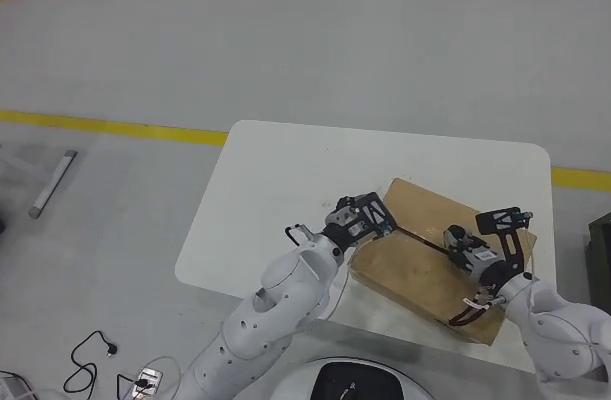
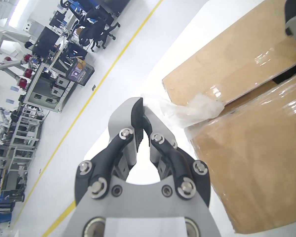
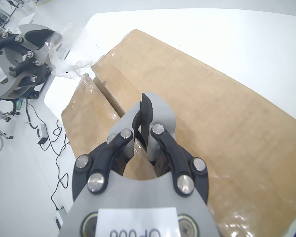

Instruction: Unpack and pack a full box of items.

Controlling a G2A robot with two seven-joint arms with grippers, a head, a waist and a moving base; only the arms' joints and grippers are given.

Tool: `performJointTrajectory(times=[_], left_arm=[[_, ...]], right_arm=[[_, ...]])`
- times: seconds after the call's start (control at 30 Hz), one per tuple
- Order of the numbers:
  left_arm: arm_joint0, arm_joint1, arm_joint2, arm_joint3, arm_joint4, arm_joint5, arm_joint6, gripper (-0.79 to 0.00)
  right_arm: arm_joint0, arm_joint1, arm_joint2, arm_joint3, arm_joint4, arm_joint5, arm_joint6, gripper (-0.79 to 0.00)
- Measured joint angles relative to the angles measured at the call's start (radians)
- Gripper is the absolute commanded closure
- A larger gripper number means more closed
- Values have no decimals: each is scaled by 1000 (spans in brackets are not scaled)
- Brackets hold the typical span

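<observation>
The brown box lies on the tabletop, and its long crack runs from the left claw, pinched on the loose tape at the box's near end, to the right claw, closed tight above the lid.

White code labels, on left tool, right tool

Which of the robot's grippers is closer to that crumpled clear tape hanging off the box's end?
The left. The left gripper has its jaws shut on the tape at the end of the box; the right gripper sits over the top seam, farther along.
</observation>
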Motion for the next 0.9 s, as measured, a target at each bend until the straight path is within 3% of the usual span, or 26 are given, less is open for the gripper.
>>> performJointTrajectory(times=[0.33, 0.4, 0.43, 0.47, 0.73, 0.9], left_arm=[[19, -5, 37, -128, -51, -79, -2, 0], [20, -5, 46, -141, -56, -98, -1, -369], [20, -5, 51, -147, -58, -109, 0, -720], [21, -6, 54, -151, -65, -117, 0, -785], [20, -7, 69, -169, -82, -163, -23, -785], [21, -8, 48, -166, -104, -159, -47, -785]], right_arm=[[21, -3, -19, 21, 7, -1, 3, 0], [20, -2, -15, 19, 8, -4, 9, 0], [20, -1, -10, 18, 9, -7, 12, 0], [20, 0, -5, 17, 11, -7, 13, 0], [4, 7, 52, -40, 52, -3, 18, -145], [-18, 14, 96, -78, 67, -6, 25, -157]])
